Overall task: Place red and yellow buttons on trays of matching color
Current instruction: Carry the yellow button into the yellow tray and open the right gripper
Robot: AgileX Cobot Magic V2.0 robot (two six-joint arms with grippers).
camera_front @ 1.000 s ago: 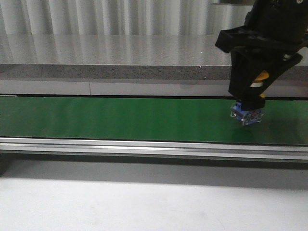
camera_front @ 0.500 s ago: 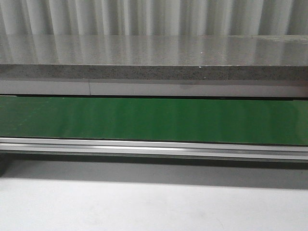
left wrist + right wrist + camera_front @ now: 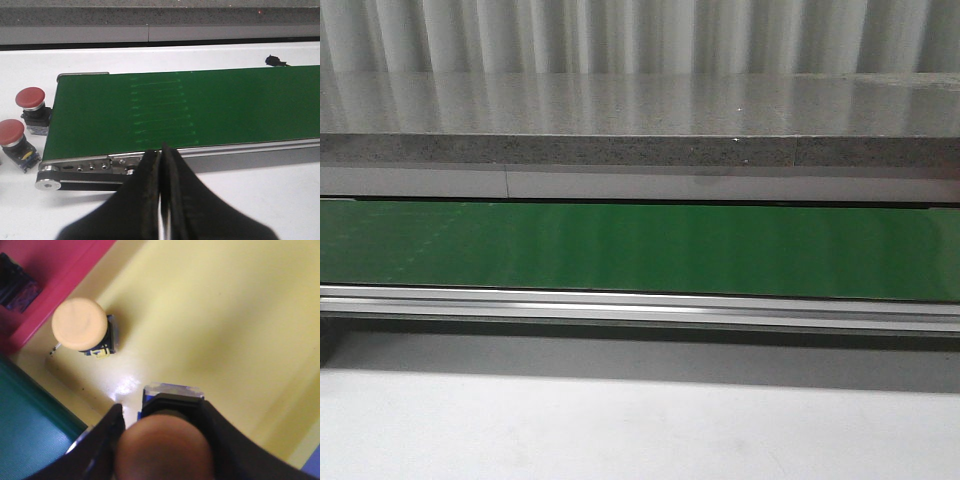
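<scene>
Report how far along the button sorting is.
Done: one yellow button already sits on the yellow tray. In hand: the right pincer holds another button over that tray. Left: two red buttons wait beside the green belt, near the shut, empty left pincer.

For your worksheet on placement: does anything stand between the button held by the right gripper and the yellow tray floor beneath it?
Nothing visible does. The held button hangs over bare yellow tray; the other yellow button sits apart, to one side.
</scene>
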